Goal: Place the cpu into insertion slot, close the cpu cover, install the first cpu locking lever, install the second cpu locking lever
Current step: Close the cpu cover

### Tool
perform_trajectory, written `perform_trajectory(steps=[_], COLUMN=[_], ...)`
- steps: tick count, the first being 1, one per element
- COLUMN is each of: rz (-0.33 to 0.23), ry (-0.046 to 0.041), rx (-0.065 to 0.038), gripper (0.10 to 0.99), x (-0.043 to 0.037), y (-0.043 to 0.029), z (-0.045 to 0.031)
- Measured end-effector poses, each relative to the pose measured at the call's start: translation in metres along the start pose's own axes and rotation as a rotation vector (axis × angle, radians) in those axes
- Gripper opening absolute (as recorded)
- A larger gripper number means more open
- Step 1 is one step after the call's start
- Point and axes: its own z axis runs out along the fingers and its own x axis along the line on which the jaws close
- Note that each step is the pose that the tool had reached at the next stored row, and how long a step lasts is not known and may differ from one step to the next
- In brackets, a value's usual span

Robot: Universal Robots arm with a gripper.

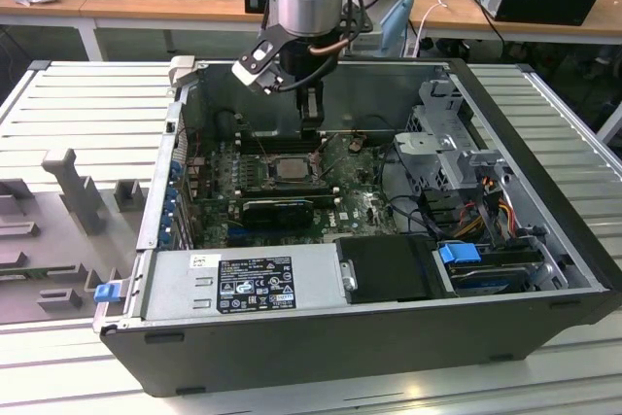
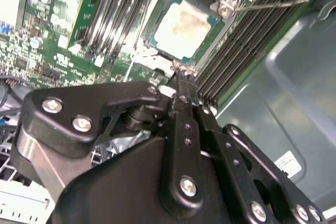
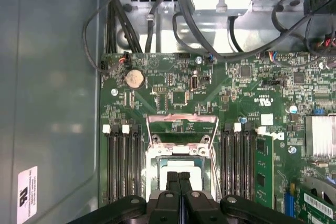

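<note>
The cpu (image 2: 184, 27) lies flat in the insertion slot (image 3: 155, 157) on the green board, its pale top facing up; in the exterior view the cpu (image 1: 290, 168) sits mid-case. The cpu cover (image 3: 182, 123) stands raised off the slot, hinged on the side away from my fingers. A thin metal locking lever (image 2: 270, 4) sticks out from one corner of the slot. My gripper (image 3: 178, 178) hangs just above the cpu's near edge, shut with nothing between its black fingers (image 2: 182, 85). In the exterior view the gripper (image 1: 310, 121) is a little behind the slot.
Black memory slots (image 3: 123, 161) flank the socket on both sides. A long black card (image 1: 277, 211) lies in front of it. Cables and a drive cage (image 1: 457, 157) crowd the exterior view's right, and the case wall (image 3: 50, 103) rises close by.
</note>
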Motion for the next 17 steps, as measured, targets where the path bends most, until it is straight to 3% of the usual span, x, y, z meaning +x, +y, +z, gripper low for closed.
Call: perform_trajectory(steps=[17], rz=[0.000], ry=[0.0000], rx=[0.000], gripper=[0.106], x=[0.0006], y=[0.0031], z=[-0.0050])
